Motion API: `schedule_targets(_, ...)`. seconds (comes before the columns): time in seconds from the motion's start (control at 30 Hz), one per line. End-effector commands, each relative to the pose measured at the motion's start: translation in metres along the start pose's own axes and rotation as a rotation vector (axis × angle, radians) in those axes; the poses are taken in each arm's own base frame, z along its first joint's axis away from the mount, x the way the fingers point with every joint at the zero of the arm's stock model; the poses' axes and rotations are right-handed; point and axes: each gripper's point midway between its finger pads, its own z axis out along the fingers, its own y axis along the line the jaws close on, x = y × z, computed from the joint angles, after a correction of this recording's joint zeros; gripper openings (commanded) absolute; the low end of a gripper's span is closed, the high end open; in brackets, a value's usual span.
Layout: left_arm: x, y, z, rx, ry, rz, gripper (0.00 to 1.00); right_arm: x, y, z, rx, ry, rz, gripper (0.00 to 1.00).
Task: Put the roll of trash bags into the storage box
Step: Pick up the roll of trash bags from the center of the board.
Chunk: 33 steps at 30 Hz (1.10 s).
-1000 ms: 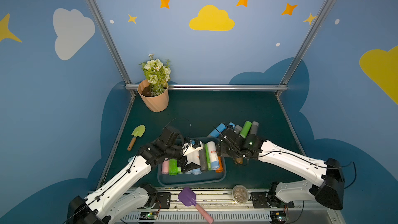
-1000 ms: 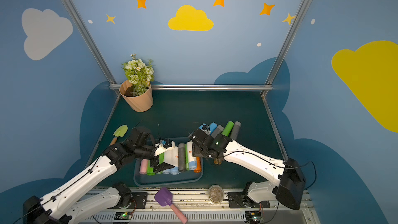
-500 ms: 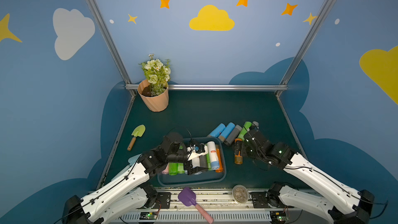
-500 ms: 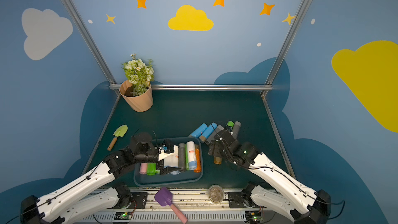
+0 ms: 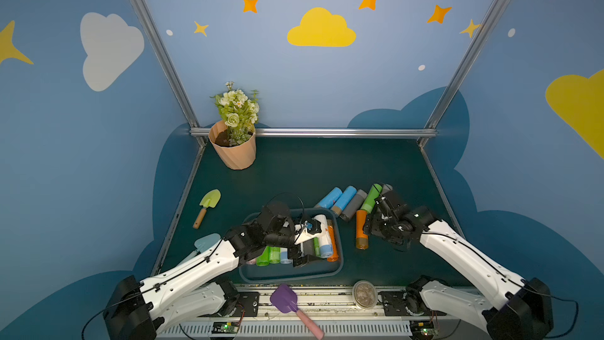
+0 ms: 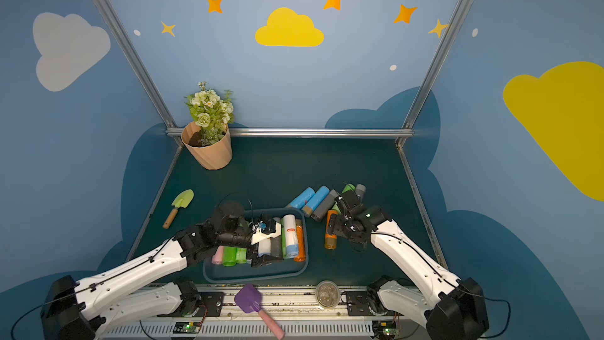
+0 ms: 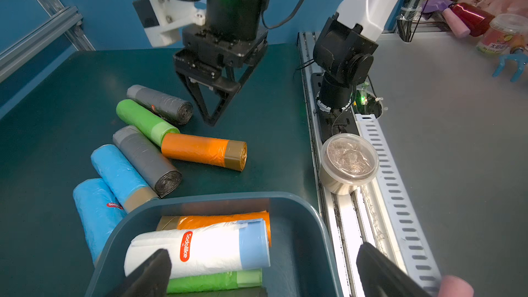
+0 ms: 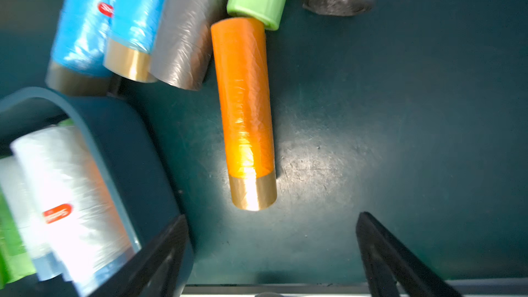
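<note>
Right wrist view shows you the right hand [image 8: 271, 215] spread and empty close to the orange roll [image 8: 243, 104], which lies on the bench [image 8: 371, 110] beside the storage box [image 8: 120, 127]. Your left hand [image 7: 263, 250] gapes empty over that box.

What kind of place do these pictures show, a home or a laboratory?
Probably a laboratory robot booth, not a home. A left arm and a right arm stand on a metal rail, aluminium posts frame cloud-painted walls, and trash bag rolls lie beside a storage box.
</note>
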Motion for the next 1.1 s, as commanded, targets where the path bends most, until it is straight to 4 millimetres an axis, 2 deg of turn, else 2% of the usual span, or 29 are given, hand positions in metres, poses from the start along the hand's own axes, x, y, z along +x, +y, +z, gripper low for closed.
schedule_targets(0.0, -0.014, 0.000, -0.005, -0.003, -0.027, 0.031, 1.00, -0.006, 0.011, 0.014, -0.008, 0.031, -0.051, 0.84)
schedule_targets(0.27, -0.012, 0.001, -0.005, -0.004, -0.013, 0.032, 1.00, -0.015, 0.015, 0.051, 0.064, 0.085, -0.108, 0.60)
schedule_targets(0.6, -0.009, 0.003, -0.004, -0.018, 0.006, 0.026, 1.00, -0.024, 0.024, 0.079, 0.072, 0.088, -0.144, 0.56)
schedule_targets(0.73, -0.012, 0.002, -0.007, -0.013, -0.005, 0.033, 1.00, -0.028, 0.027, 0.088, 0.086, 0.100, -0.152, 0.48)
schedule_targets(0.83, -0.015, 0.001, -0.009, -0.017, -0.015, 0.042, 1.00, -0.027, 0.027, 0.090, 0.098, 0.113, -0.156, 0.38)
schedule_targets(1.07, -0.021, 0.007, -0.019, -0.085, -0.035, 0.078, 1.00, -0.019, 0.023, 0.070, 0.097, 0.085, -0.155, 0.29)
